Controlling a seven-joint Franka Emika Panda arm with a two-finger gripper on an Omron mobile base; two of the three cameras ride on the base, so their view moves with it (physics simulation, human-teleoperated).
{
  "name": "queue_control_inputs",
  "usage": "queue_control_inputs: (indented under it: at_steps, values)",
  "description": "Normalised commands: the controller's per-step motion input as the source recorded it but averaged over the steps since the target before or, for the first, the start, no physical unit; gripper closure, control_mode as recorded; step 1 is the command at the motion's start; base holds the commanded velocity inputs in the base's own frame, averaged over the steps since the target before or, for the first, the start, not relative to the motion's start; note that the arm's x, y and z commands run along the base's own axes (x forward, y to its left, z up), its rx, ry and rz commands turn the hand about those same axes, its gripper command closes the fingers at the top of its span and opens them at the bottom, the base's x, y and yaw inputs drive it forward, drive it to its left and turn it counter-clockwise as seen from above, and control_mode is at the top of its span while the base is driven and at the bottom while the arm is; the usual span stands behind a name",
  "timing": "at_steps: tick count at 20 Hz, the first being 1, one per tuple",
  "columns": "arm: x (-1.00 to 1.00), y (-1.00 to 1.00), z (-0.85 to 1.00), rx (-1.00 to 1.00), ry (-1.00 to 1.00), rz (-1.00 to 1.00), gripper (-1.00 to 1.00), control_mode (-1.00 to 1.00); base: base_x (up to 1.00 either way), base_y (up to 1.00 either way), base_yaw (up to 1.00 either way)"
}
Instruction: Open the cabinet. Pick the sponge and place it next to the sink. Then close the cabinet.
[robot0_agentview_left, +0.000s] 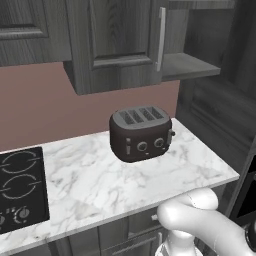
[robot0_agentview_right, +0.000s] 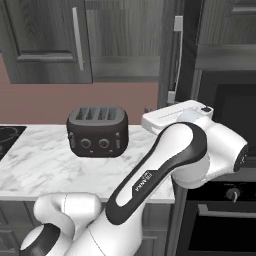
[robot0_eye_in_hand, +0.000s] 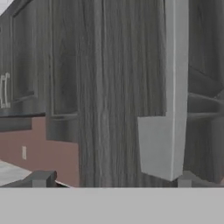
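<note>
Up against the cabinet (robot0_eye_in_hand: 109, 87), the claw (robot0_eye_in_hand: 111, 179) stands spread with nothing between its tips, right at the long silver handle (robot0_eye_in_hand: 175, 65). The door seems still shut over the counter (robot0_agentview_left: 150, 175) behind the toaster (robot0_agentview_left: 141, 133), though I can't be sure. Opening, sponge fetching, placing and closing remain.
</note>
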Motion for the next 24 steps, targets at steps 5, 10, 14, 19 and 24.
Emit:
queue_control_inputs:
  at_steps: [5,10,14,19,24]
  values:
    - [0.00,0.30,0.32,0.00,0.00,0.03,-1.00,-1.00,0.00,0.00,0.00]
    - [0.00,0.29,0.24,0.00,0.00,0.02,-1.00,-1.00,0.00,0.00,0.00]
    - [0.00,0.35,0.07,0.00,0.00,0.01,-1.00,-1.00,0.00,0.00,0.00]
    - [0.11,0.43,0.00,0.00,0.00,0.01,-1.00,-1.00,0.00,0.00,0.00]
    - [0.35,0.46,0.01,0.00,0.00,-0.01,-1.00,-1.00,0.00,0.00,0.00]
